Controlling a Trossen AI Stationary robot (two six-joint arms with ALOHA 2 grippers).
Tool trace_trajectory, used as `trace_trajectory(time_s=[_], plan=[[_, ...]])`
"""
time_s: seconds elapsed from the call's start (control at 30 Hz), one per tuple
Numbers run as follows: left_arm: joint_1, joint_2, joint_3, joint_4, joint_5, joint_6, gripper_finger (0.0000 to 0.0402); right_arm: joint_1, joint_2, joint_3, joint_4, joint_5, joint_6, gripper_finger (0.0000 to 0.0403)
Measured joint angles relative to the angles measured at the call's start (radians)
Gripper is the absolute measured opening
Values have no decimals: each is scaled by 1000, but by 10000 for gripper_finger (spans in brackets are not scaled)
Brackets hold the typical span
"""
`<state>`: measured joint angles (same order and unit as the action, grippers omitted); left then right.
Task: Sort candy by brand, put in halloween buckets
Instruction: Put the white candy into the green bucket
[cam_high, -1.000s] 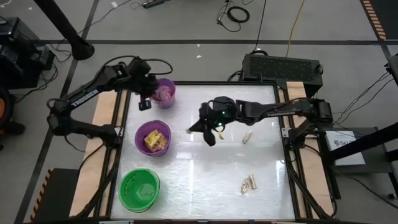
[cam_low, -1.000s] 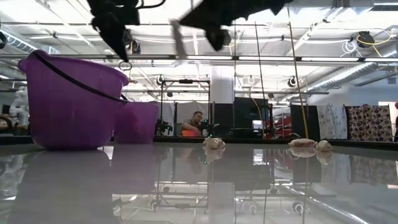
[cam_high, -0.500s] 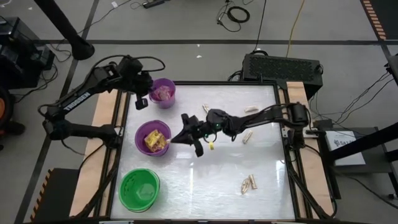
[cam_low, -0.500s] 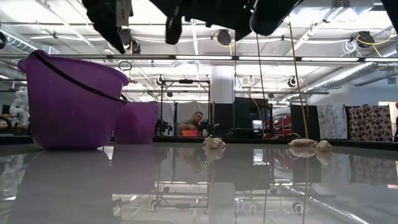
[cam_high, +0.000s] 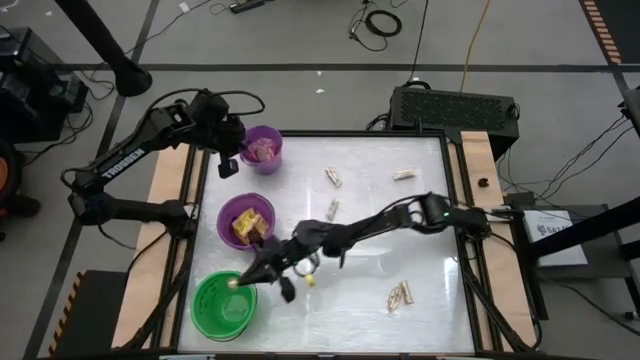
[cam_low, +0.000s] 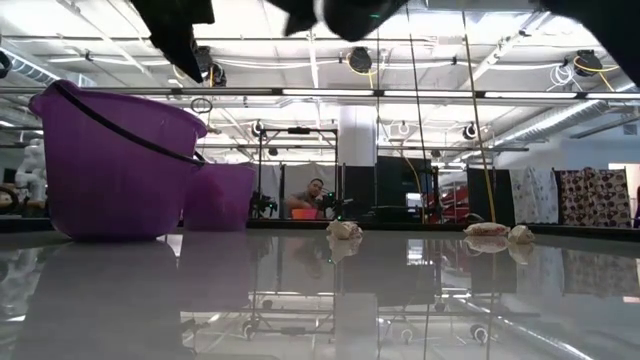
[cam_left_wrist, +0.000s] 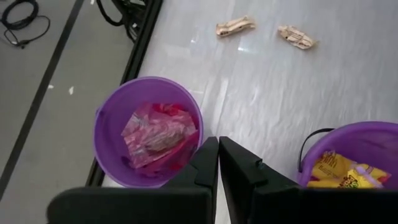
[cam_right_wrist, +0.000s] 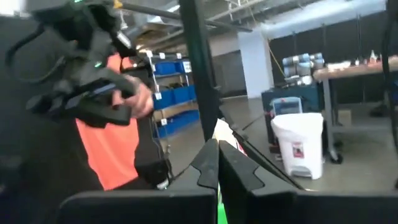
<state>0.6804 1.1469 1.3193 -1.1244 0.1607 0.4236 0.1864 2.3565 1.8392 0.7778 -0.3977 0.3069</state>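
Now the right gripper (cam_high: 248, 279) reaches across the worktop to the rim of the bright green bucket (cam_high: 224, 304) at the front left corner, its fingers pressed together; whether a sweet sits between the tips cannot be told. The left gripper (cam_high: 229, 165) hangs beside the small purple bucket (cam_high: 263, 149) near the back left corner, jaws nearly closed and holding nothing. That bucket holds pink-red packets (cam_left_wrist: 157, 134); the wider purple bucket (cam_high: 245, 222) along the left edge holds yellow packets (cam_high: 246, 226). Tan pieces (cam_high: 402, 294) lie scattered toward the right side and the back edge.
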Motion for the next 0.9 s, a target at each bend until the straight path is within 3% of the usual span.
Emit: trace_trajectory(time_s=[0.3, 0.63, 0.9], plan=[[0, -16, 0, -8, 15, 2, 23, 10, 241, 356, -249, -6, 239, 0], [0, -62, 0, -3, 39, -25, 23, 39, 250, 373, -394, 32, 362, 7], [0, -88, 0, -5, 49, -27, 23, 24, 250, 373, -393, 4, 363, 75]])
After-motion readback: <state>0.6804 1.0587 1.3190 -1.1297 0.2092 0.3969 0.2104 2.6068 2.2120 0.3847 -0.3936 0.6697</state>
